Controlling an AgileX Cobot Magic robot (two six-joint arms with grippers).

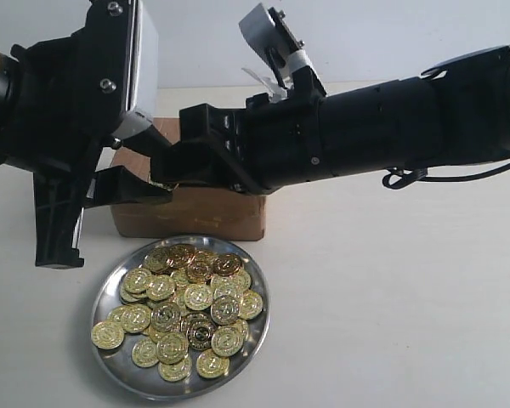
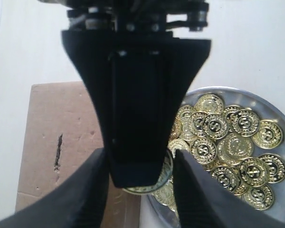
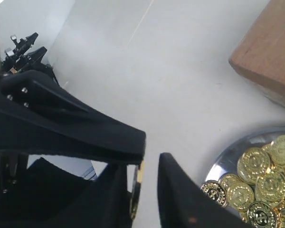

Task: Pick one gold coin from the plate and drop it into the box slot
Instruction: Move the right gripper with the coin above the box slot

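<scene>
One gold coin hangs in the air between both grippers, over the box's near edge. My left gripper has a finger on either side of the coin's rim and appears shut on it. My right gripper reaches across from the right. The coin lies against one of its fingers, and a clear gap shows to the other. The brown cardboard box has its dark slot on top. The silver plate holds several gold coins.
White tabletop surrounds the box and plate. The right arm's black body stretches across the scene above the box. A cable hangs under that arm.
</scene>
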